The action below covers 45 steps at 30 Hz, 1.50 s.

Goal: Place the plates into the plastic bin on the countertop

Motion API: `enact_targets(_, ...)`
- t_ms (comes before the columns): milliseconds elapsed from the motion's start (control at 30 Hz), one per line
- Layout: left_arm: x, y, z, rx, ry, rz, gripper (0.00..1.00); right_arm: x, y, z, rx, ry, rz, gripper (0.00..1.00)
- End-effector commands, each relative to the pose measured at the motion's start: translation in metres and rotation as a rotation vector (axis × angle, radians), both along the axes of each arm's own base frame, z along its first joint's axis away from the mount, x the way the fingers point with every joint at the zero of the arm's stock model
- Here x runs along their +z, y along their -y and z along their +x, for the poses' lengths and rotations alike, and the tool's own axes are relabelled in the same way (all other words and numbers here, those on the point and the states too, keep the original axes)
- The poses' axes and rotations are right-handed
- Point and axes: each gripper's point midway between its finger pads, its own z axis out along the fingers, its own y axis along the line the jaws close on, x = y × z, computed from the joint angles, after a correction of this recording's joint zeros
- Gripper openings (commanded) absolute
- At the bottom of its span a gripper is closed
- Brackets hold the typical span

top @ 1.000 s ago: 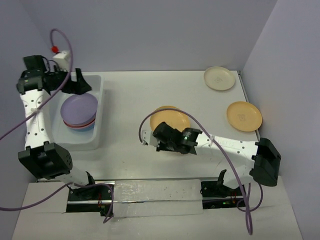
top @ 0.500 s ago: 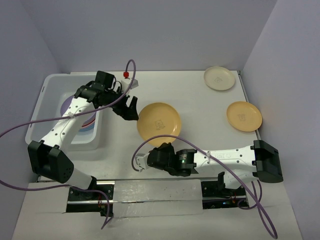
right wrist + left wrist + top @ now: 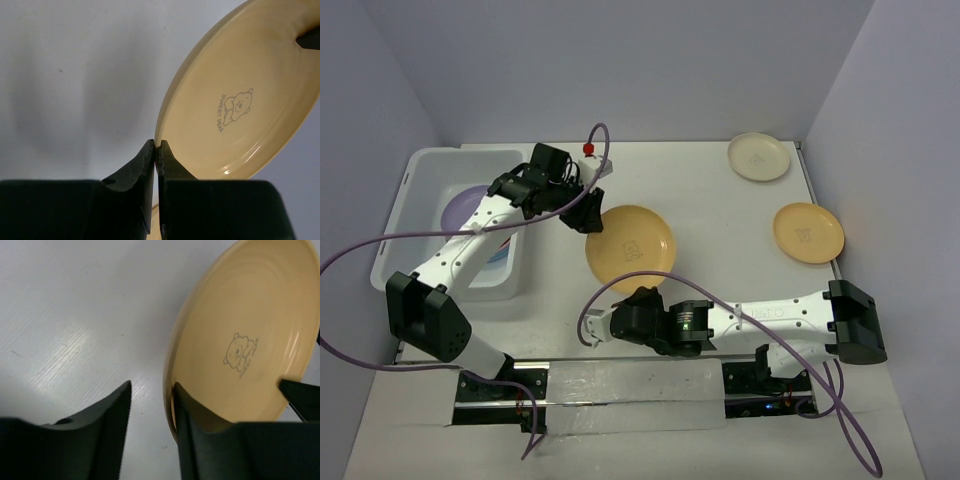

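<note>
- Orange-yellow plate is held tilted over the surface, between the two arms and to the right of the plastic bin; it is not in the bin yet
- Right fingers are clenched on its near rim, a thin pinch at the very lip
- Left fingers straddle the opposite rim, partly closed, with a gap between one finger and the plate; we judge there is no hold there yet
- Risk: if the right lets go before the left has bitten, the plate drops to the surface; the cause would be a mistimed handover
- Risk: the left closing on a smooth, slanted rim could shove the plate and twist it out of the shallow right pinch
- Risk: carried by one rim only, the plate may swing and clip the bin wall going in
- Only the top view shows the bin, a purple plate topping a stack inside it, and a cream plate and a second orange plate far right
- Only the wrist views show rim contact: the left shows the gap, the right shows the pinch
</note>
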Motion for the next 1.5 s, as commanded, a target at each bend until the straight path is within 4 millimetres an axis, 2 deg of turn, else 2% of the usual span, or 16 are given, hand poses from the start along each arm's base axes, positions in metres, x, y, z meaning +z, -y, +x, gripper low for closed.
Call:
enact_targets(0,0.005,-0.001,0.022,0.071,0.076,0.013,0.27,0.027,-0.012,-0.002,-0.024,0.025,0.098,0.00)
enact_targets(33,0.004,-0.002,0.023,0.076,0.075,0.015,0.12,0.027,-0.012,-0.003,-0.025,0.024,0.101,0.00)
enact_targets(133,0.003,-0.002,0.024,0.085,0.071,0.016,0.00,0.029,-0.013,-0.001,-0.043,0.034,0.113,0.01)
enact_targets(200,0.007,-0.006,0.025,0.096,0.076,0.009,0.00,0.028,-0.010,0.000,-0.061,0.032,0.120,0.45)
enact_targets(233,0.010,-0.007,0.026,0.100,0.081,0.004,0.00,0.027,-0.009,0.000,-0.072,0.028,0.128,0.54)
enact_targets(300,0.019,-0.020,0.034,0.139,0.090,-0.013,0.00,0.027,-0.003,0.007,-0.117,0.021,0.157,0.88)
enact_targets(333,0.024,-0.033,0.042,0.172,0.089,-0.031,0.00,0.030,0.002,0.013,-0.151,0.016,0.181,0.97)
enact_targets(567,0.072,-0.170,0.089,0.484,0.150,-0.083,0.00,0.062,0.062,0.082,-0.460,-0.079,0.411,1.00)
enact_targets(633,0.084,-0.233,0.099,0.626,0.187,-0.059,0.00,0.069,0.099,0.103,-0.574,-0.111,0.497,1.00)
enact_targets(667,0.088,-0.272,0.101,0.719,0.198,-0.044,0.00,0.065,0.121,0.114,-0.639,-0.134,0.519,1.00)
enact_targets(733,0.090,-0.325,0.102,0.820,0.201,-0.029,0.00,0.053,0.153,0.126,-0.735,-0.186,0.540,1.00)
enact_targets(867,0.072,-0.394,0.099,0.942,0.180,0.051,0.00,0.036,0.203,0.139,-0.874,-0.253,0.583,1.00)
enact_targets(1000,0.036,-0.423,0.101,0.984,0.127,0.107,0.00,0.022,0.237,0.146,-0.965,-0.293,0.590,1.00)
enact_targets(1267,-0.018,-0.422,0.112,0.944,-0.006,0.072,0.07,0.005,0.290,0.151,-1.079,-0.328,0.561,1.00)
enact_targets(1367,-0.024,-0.415,0.111,0.912,-0.026,0.073,0.40,-0.001,0.303,0.150,-1.107,-0.340,0.548,1.00)
enact_targets(1467,-0.011,-0.403,0.110,0.880,0.024,0.081,0.75,-0.010,0.319,0.151,-1.150,-0.361,0.537,1.00)
